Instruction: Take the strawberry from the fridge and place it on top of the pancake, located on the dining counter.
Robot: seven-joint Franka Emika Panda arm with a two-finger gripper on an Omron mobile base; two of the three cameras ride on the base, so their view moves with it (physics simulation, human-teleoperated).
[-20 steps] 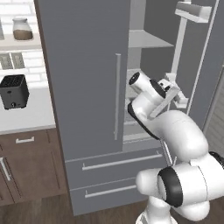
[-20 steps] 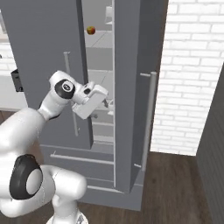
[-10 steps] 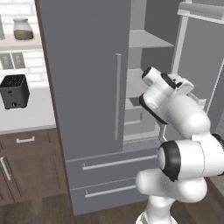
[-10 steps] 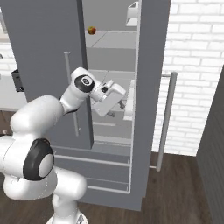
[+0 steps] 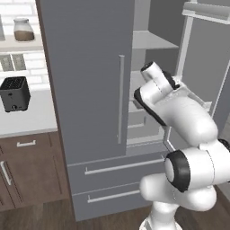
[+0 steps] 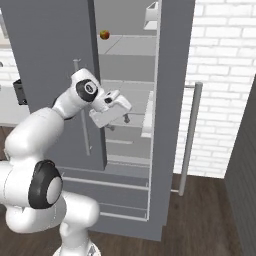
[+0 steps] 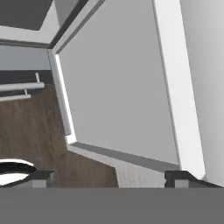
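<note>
**Fridge door open, gripper at the shelves, strawberry not made out**

The fridge is seen with its right door swung open and its left door shut. In the left base view the arm's white bulk covers much of the open compartment, so only an upper shelf and slivers of lower shelves are seen past it. The open door is cut off at the right edge of that view.

In the right base view the gripper is held in front of the open compartment, at the height of the middle shelves. Its fingers are small and dark against the grey interior; the jaws are seen spread, with nothing between them. In the hand view the two fingertips stand far apart at the bottom edge, with only bare pale panel and wooden floor beyond them.

On the top shelf, in the right base view, a small round fruit is seen, red and yellow, just right of the edge of the shut door. It is too small to be told with certainty, but its rounder shape suggests the apple. The strawberry cannot be made out; the shelves are partly hidden by the arm, the gripper and the door bins.

At the left, a black toaster and a jar are seen beside the fridge, above brown cabinets.
</note>
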